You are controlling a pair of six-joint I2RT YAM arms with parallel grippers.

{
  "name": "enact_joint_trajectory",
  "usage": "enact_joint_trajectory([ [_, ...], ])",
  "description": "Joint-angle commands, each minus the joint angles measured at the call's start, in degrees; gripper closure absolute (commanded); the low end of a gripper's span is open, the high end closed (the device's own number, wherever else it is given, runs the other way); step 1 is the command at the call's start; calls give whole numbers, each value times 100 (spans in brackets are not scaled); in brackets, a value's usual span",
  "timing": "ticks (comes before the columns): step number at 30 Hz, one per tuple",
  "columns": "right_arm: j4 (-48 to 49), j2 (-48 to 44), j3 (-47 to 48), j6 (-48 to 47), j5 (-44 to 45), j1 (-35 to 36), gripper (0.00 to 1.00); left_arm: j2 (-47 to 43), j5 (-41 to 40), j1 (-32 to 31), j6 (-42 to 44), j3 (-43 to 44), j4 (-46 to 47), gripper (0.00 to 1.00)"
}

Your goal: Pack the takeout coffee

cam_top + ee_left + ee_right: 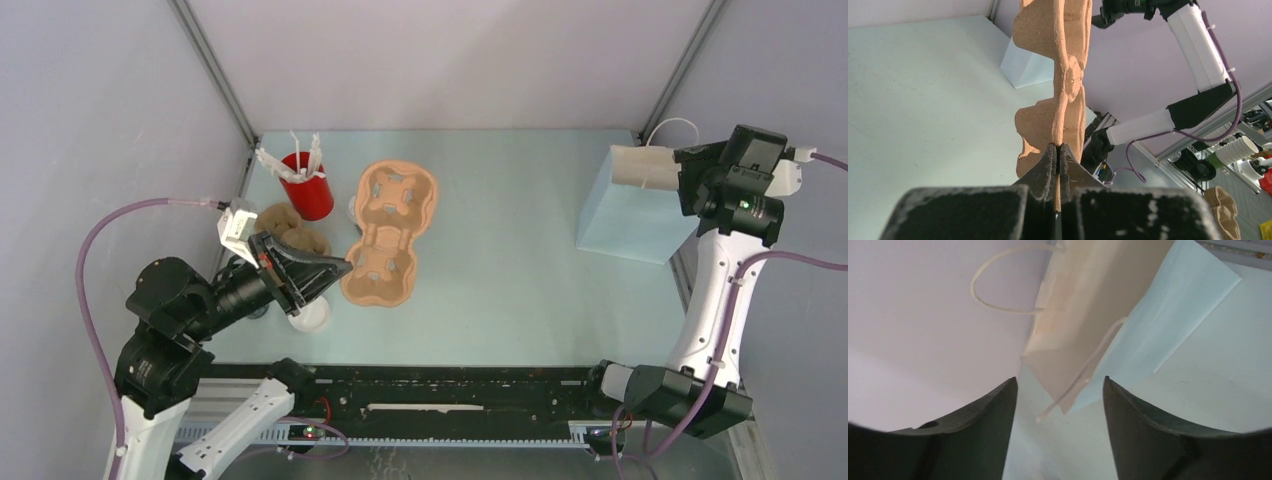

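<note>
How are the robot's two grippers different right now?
The left gripper has its jaws shut on the edge of the brown tray; the right gripper has its jaws wide open and holds nothing. The left gripper is on the left side, at the tray; the right gripper is at the far right, facing the paper bag. Both have dark jaws.

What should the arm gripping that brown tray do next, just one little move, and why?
Probably the left gripper, shut on the near edge of the pulp tray, should carry it toward the paper bag: its wells look empty, it is already up off the table, and the right gripper is open far off by the paper bag.
</note>
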Motion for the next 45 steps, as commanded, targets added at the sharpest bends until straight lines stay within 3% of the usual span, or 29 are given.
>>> enact_joint_trajectory([
  [1,452,187,75,326,186,67,36,-47,93,-34,286,322,-419,100],
  [5,564,169,76,339,-446,395,71,5,-91,-34,390,519,-745,100],
  [9,1076,38,-81,148,-2031,911,84,141,-406,-34,563,824,-1106,100],
  [15,1559,70,-343,-318,-4356,2304,92,438,-492,-34,593,1138,-1287,100],
  [19,1695,112,-614,-746,-5355,3118,94,651,-462,-34,453,1304,-1187,100],
  [23,1462,113,-811,-1518,-6208,3502,96,770,-356,-34,149,1330,-861,100],
  [31,-563,293,-813,-3533,-6277,3299,94,764,-47,-34,-821,754,325,100],
  [35,-620,320,-758,-3586,-5930,3099,87,958,190,-34,-1422,588,827,100],
  [37,-555,292,-617,-3422,-5801,3119,78,1080,383,-34,-1796,480,1160,100],
  [41,-1290,311,224,-3463,-4867,3082,40,1401,522,-73,-2411,480,1594,100],
  [43,-1894,363,818,-3580,-3812,3076,25,1618,543,-137,-2549,601,1611,100],
  [45,-2279,406,1379,-3734,-2689,3175,18,1828,541,-207,-2558,726,1507,100],
])
